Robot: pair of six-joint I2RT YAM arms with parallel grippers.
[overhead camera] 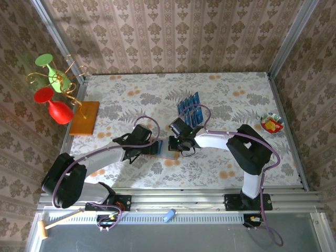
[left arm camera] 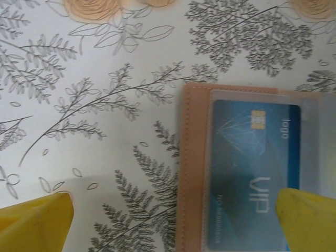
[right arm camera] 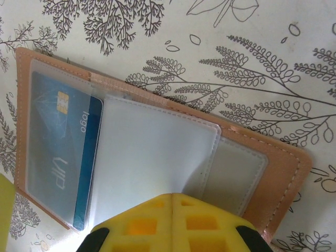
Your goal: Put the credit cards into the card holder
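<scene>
The card holder (overhead camera: 164, 147) lies open on the flowered tablecloth between my two grippers, tan leather (right arm camera: 286, 173) with clear inner leaves. One blue credit card (left arm camera: 257, 168) marked VIP sits in its left pocket (right arm camera: 58, 152). More credit cards (overhead camera: 190, 108) stand in a row farther back. My left gripper (left arm camera: 173, 226) is open, with its yellow fingertips (left arm camera: 37, 223) spread either side of the holder's left edge. My right gripper (right arm camera: 173, 220) is shut, and a clear inner leaf (right arm camera: 152, 152) rises to its closed tips.
An orange-brown board (overhead camera: 84, 116) with a wire stand holding a red glass (overhead camera: 59, 110) and a green glass (overhead camera: 47, 65) stands at the far left. A small patterned bowl (overhead camera: 272, 123) sits at the right edge. Patterned walls close in the back and sides.
</scene>
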